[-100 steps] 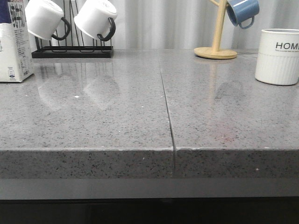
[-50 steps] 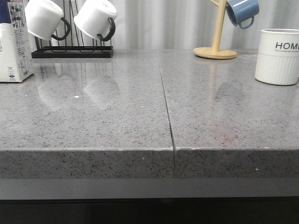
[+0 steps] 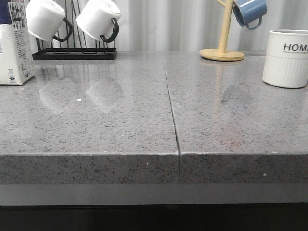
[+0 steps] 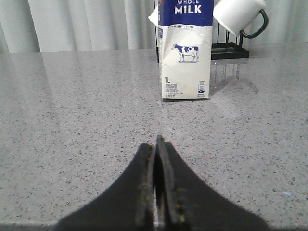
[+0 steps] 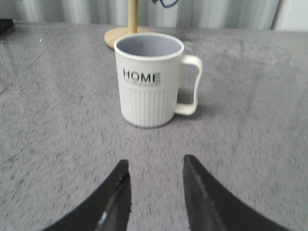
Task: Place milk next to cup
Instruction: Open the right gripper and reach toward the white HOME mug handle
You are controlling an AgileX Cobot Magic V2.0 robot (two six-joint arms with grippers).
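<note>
The milk carton [image 3: 14,45] stands upright at the far left of the grey counter; in the left wrist view the milk carton [image 4: 185,53] shows its blue top and cow picture. My left gripper [image 4: 156,144] is shut and empty, low over the counter, well short of the carton. The cream ribbed HOME cup [image 3: 287,57] stands at the far right. In the right wrist view the cup [image 5: 149,79] is straight ahead, handle to its right. My right gripper [image 5: 155,166] is open and empty, a short way before the cup. Neither gripper shows in the front view.
A black rack [image 3: 74,50] with two smooth white mugs [image 3: 98,19] stands at the back left, close behind the carton. A wooden mug tree [image 3: 222,50] with a blue mug [image 3: 250,12] stands at the back right. A seam [image 3: 171,106] runs down the counter's middle.
</note>
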